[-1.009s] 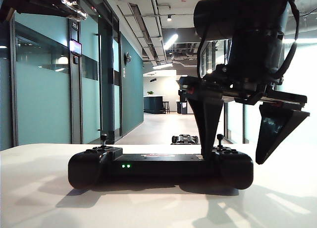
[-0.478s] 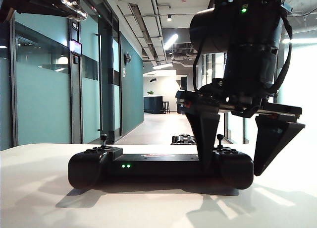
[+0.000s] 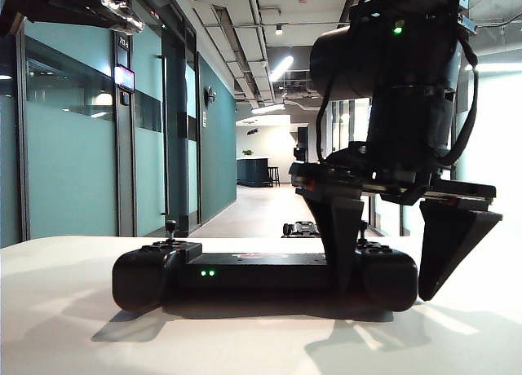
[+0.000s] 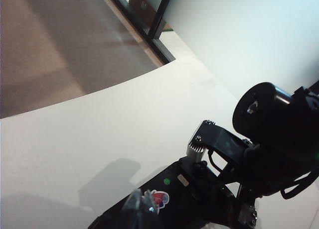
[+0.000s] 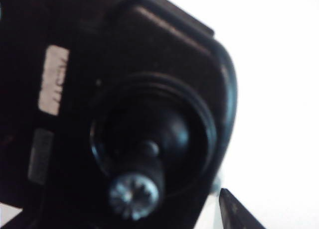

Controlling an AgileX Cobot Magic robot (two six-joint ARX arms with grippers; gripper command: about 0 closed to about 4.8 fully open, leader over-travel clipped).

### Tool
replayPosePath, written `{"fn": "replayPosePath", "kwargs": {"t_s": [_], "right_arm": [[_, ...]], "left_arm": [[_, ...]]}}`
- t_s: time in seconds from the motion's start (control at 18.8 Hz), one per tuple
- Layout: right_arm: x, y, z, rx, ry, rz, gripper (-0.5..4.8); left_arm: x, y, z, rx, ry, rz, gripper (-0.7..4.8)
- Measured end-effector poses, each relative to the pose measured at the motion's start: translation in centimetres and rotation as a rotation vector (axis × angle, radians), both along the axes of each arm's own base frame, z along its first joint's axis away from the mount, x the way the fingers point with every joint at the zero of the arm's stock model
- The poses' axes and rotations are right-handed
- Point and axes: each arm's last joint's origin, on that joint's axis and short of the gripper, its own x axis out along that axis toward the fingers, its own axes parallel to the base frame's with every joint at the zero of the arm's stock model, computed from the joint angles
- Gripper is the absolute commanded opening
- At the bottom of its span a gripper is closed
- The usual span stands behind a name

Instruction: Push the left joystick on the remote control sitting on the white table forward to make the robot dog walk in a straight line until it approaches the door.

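The black remote control [image 3: 261,275] lies on the white table [image 3: 65,326], two green lights facing the exterior view. Its left joystick [image 3: 170,228] stands upright and untouched. My right gripper [image 3: 383,292] hangs open over the controller's other end, one finger [image 3: 338,244] in front of the body and one [image 3: 449,253] beyond its end. The right wrist view shows that end's stick [image 5: 134,193] close up and one fingertip [image 5: 238,215] beside it. My left gripper [image 4: 141,209] hovers shut above the controller [image 4: 184,199]. The robot dog [image 3: 304,228] sits far down the corridor.
Dark doors [image 3: 175,138] stand in the teal glass wall on the corridor's left; which one is the task's door I cannot tell. The right arm's wrist [image 4: 269,124] looms over the controller in the left wrist view. The table's curved edge [image 4: 99,92] meets brown floor.
The right gripper has sunk, so its open fingers now reach lower around the controller's right end. Controller, left joystick and robot dog have not moved.
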Motion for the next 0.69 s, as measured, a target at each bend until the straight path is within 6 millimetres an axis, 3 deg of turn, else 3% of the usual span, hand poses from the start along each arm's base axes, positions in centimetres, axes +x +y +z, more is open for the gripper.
{"fn": "replayPosePath", "kwargs": {"t_s": [0.11,0.43,0.48,0.53,0.69], "right_arm": [[0.02,0.01,0.0,0.001,-0.002,0.0,3.08],[0.01,0.05,0.01,0.009,0.002,-0.005,2.91],[0.01,0.05,0.01,0.011,0.004,-0.024,2.73],[0.01,0.05,0.01,0.013,0.009,-0.059,2.18],[-0.05,-0.04,0.1,0.002,0.012,-0.097,2.04]], "left_arm": [[0.0,0.0,0.0,0.0,0.0,0.0,-0.05],[0.01,0.0,-0.01,0.0,0.0,0.0,-0.05],[0.04,-0.02,-0.04,0.004,-0.002,-0.002,-0.05],[0.09,-0.03,-0.1,0.012,-0.009,-0.008,-0.05],[0.14,-0.06,-0.15,0.037,-0.038,-0.027,-0.05]]}}
